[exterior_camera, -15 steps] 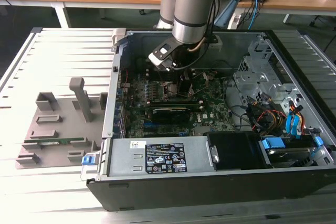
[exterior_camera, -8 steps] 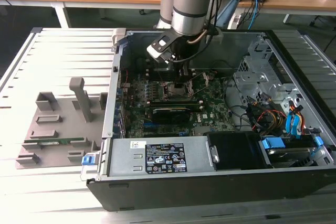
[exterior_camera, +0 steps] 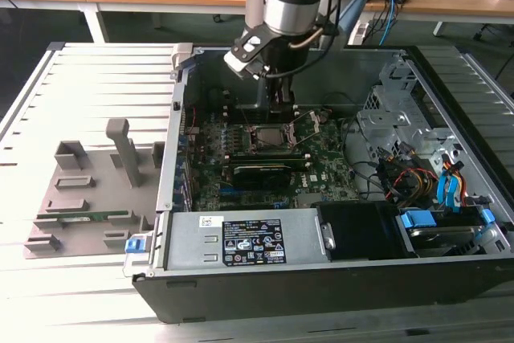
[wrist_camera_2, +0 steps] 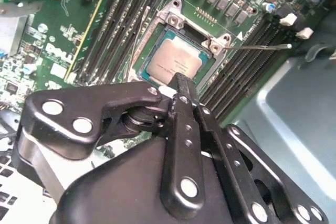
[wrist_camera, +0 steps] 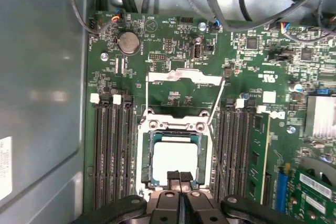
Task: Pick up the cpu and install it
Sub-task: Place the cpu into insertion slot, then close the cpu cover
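Note:
The cpu [wrist_camera: 173, 157] lies flat in the motherboard's socket [wrist_camera: 145, 166], its silvery top plate facing up; it also appears in the second wrist view [wrist_camera_2: 174, 61]. My gripper [wrist_camera: 179, 176] hovers just over one edge of the chip, fingers pressed together with nothing between them. In the second wrist view the gripper [wrist_camera_2: 180, 81] ends right at the chip's rim. The socket's metal load plate [wrist_camera: 184, 77] is swung open, and its thin lever [wrist_camera_2: 262, 46] sticks out sideways. In the exterior view the gripper [exterior_camera: 281, 107] reaches down into the open case above the socket [exterior_camera: 269, 138].
Black memory slots [wrist_camera: 112, 150] flank the socket on both sides. The open computer case [exterior_camera: 337, 279] has walls all round, with cables [exterior_camera: 393, 174] and a drive cage [exterior_camera: 389, 114] at the exterior view's right. A grey fixture tray [exterior_camera: 88, 198] sits at the left.

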Robot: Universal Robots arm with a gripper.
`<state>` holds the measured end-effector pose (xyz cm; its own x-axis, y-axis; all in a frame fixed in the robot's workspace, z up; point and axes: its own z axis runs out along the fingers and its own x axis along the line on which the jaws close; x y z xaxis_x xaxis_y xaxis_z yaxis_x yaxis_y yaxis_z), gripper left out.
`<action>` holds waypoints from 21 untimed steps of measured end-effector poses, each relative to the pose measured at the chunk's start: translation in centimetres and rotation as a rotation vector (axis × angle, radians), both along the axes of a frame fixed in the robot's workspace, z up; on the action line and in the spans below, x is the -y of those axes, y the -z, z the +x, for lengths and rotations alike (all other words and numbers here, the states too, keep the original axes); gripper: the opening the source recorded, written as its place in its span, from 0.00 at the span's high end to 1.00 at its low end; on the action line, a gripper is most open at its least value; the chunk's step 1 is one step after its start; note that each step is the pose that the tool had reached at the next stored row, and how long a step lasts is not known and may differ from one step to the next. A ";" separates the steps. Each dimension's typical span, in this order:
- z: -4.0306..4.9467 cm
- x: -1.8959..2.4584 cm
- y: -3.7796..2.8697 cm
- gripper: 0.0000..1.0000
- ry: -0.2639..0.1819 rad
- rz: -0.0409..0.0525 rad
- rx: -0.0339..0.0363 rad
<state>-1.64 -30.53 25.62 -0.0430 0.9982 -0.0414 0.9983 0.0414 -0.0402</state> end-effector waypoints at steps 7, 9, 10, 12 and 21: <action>0.00 0.00 -2.48 0.89 0.000 0.0002 0.0000; 0.00 0.00 -2.49 0.89 0.000 0.0001 0.0000; 0.00 0.00 -2.49 0.89 0.000 0.0002 0.0000; 0.07 0.00 -2.49 0.89 0.000 0.0002 0.0000; 1.77 0.00 -2.49 0.89 0.000 0.0000 0.0000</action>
<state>0.13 -30.53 28.11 -0.0430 0.9982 -0.0414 0.9983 0.0413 -0.0401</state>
